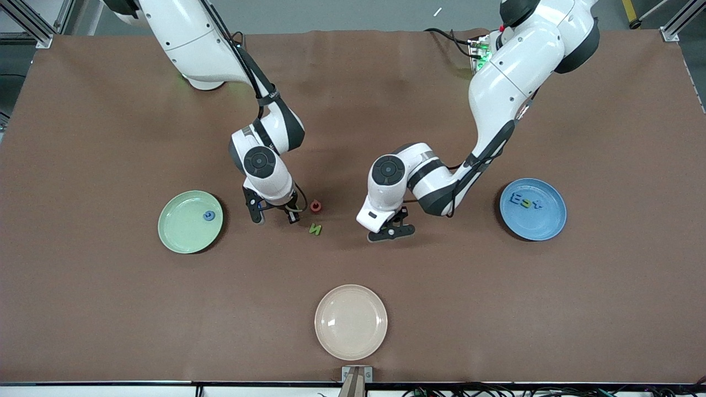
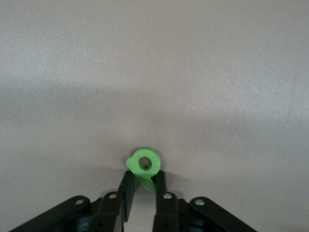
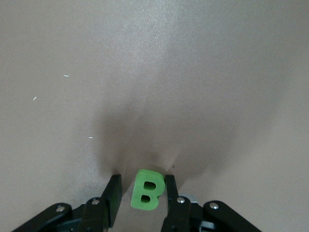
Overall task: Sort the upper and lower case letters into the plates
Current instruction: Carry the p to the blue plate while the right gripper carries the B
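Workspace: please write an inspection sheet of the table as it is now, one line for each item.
Surface: brown table.
Job's things: pale green plate holds one blue letter; blue plate holds several letters; red letter and green N lie on the table.
Clutter: cream plate, nearest the front camera.
Grippers: right gripper open around green B; left gripper shut on green ring-shaped letter.
Cables: black cable by left arm's base.
Surroundings: metal frame posts.
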